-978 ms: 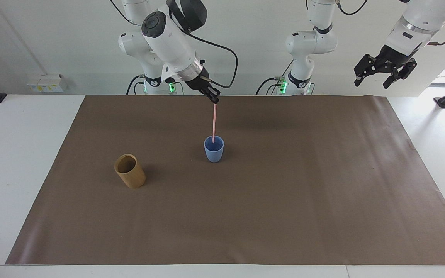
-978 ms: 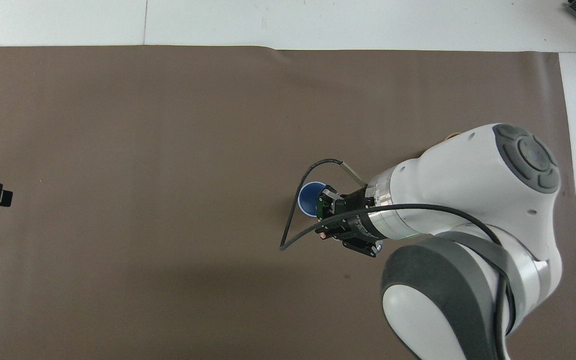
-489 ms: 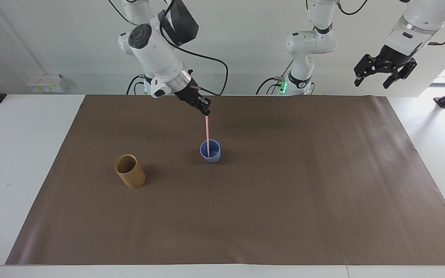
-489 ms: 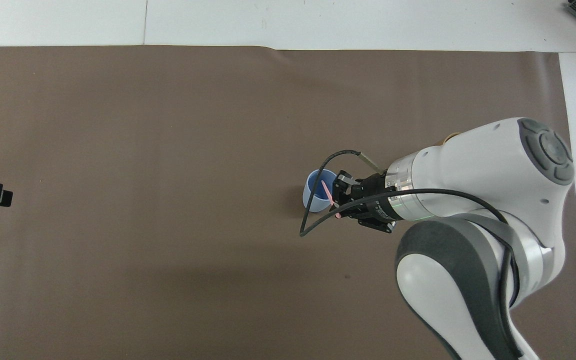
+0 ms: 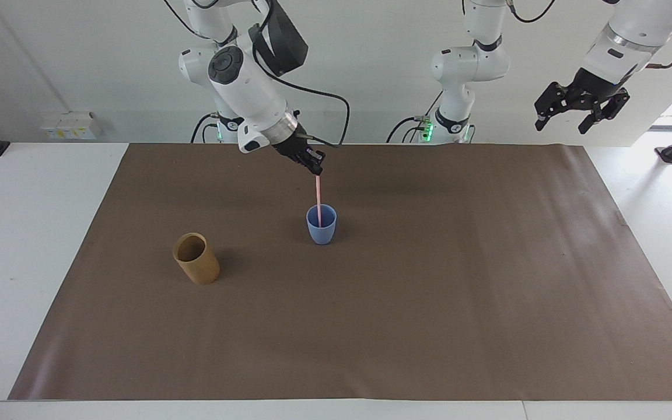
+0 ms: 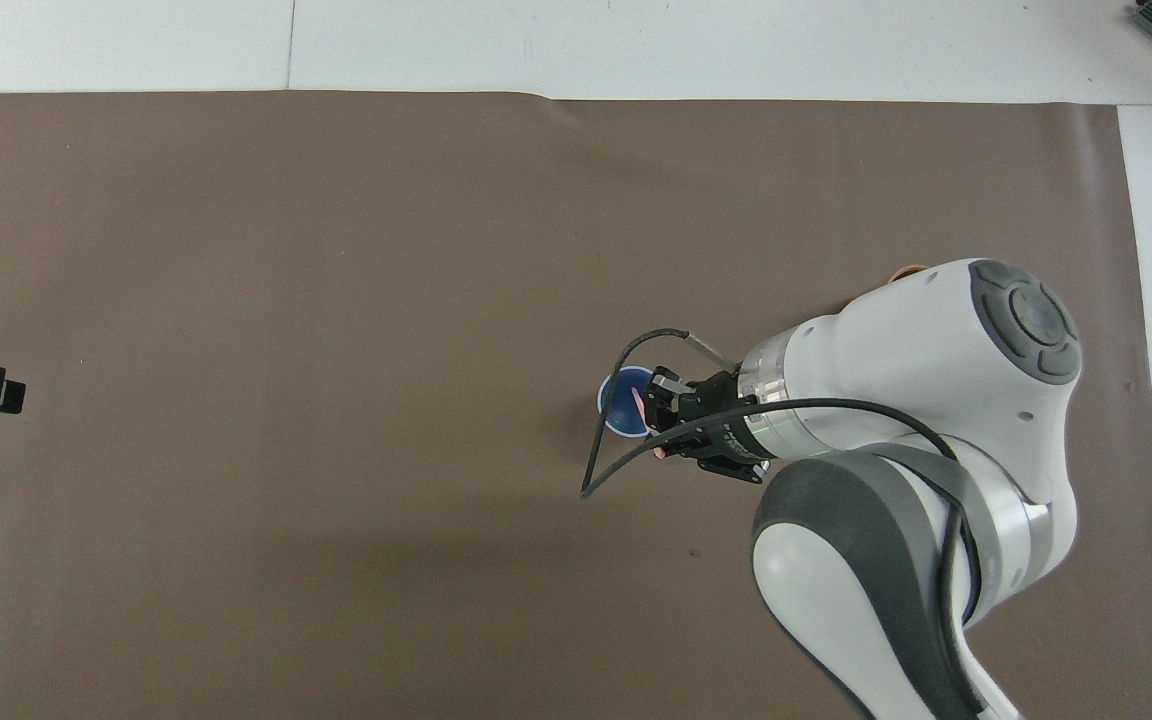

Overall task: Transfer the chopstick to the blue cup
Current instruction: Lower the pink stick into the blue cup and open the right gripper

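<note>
Upright, thin chopstick (image 5: 317, 195) in tapered blue cup (image 5: 321, 230)

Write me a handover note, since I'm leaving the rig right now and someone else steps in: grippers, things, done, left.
Right gripper: shut on the top of the thin pale pink chopstick, over the small light-blue plastic cup.
Left gripper: open, empty, waiting raised at its own end of the table.
Done: chopstick's lower end is inside the blue cup, near upright.
Left: release it and withdraw.
The tan-brown cylindrical cup stands toward the right arm's end, empty.
</note>
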You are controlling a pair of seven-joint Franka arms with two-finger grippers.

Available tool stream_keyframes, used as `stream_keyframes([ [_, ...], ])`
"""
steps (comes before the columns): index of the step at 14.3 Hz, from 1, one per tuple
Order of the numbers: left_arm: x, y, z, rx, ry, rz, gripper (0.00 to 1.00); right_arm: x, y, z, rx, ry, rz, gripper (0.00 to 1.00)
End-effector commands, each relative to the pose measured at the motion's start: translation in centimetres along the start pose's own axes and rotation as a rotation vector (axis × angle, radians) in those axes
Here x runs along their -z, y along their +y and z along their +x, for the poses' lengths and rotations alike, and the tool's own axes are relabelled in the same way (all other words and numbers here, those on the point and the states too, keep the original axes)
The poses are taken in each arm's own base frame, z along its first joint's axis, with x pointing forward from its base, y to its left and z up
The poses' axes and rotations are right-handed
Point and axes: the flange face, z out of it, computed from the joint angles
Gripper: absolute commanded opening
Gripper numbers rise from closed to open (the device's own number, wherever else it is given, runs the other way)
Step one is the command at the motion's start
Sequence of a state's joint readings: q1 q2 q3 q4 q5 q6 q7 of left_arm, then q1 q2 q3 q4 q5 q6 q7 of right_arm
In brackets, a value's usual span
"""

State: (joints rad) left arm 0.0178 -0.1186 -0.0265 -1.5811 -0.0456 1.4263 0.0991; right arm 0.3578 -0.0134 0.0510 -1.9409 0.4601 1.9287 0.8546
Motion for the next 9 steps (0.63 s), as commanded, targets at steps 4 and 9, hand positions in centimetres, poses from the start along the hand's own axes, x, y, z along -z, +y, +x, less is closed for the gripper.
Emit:
stream_keyframes([
  [4, 0.2, 0.0, -0.7, 0.012, -0.003, -0.011, 1.0, 0.1, 0.1, 0.2, 0.021, 0.012, 0.016, 0.83],
  [9, 0.2, 0.0, -0.7, 0.012, -0.003, -0.011, 1.0, 3.4, -0.8, 1.0, 0.041, 0.045, 0.058, 1.0],
])
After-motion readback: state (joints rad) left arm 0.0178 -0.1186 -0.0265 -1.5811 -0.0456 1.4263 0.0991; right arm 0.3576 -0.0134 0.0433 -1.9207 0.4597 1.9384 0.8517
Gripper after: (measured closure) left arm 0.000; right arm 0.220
